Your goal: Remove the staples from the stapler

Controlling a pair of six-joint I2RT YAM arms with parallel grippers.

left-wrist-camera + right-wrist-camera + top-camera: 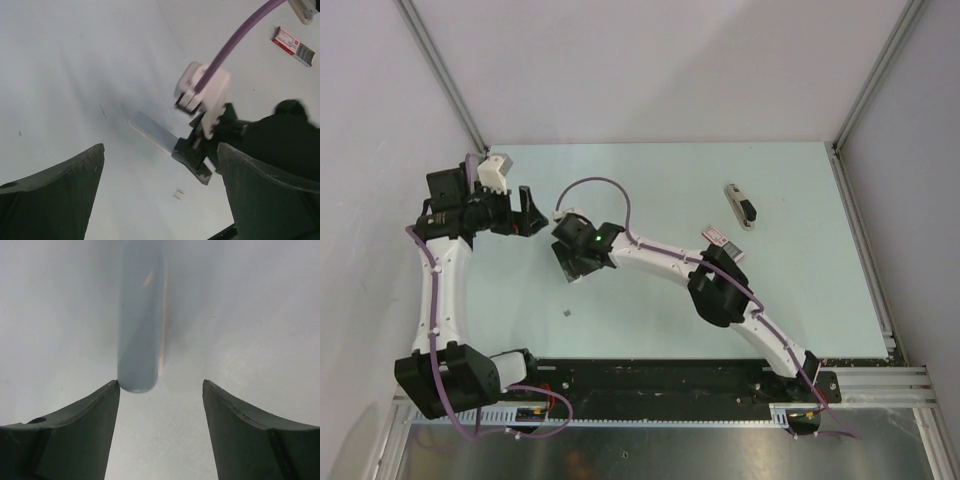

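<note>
setting: a pale mint tabletop (800,300) boxed in by white walls, both arm bases bolted at its near edge.
left gripper (532,212): raised over the far left of the tabletop, jaws spread wide, holding nothing.
staples (567,314): a tiny grey bit lies loose on the tabletop between the two arms, just nearer the bases than the right gripper; the left wrist view shows it as a small bent piece (178,194).
right gripper (160,385): reached across to left of centre, jaws apart, gripping nothing.
strip (141,315): a flat grey-blue piece lies between the right gripper's fingers, its near end at the tip of one finger (107,395).
box (720,240): pinkish with a silver end, beside the right arm's elbow.
stapler (742,205): white and black, at right, well apart from the loose staples.
</note>
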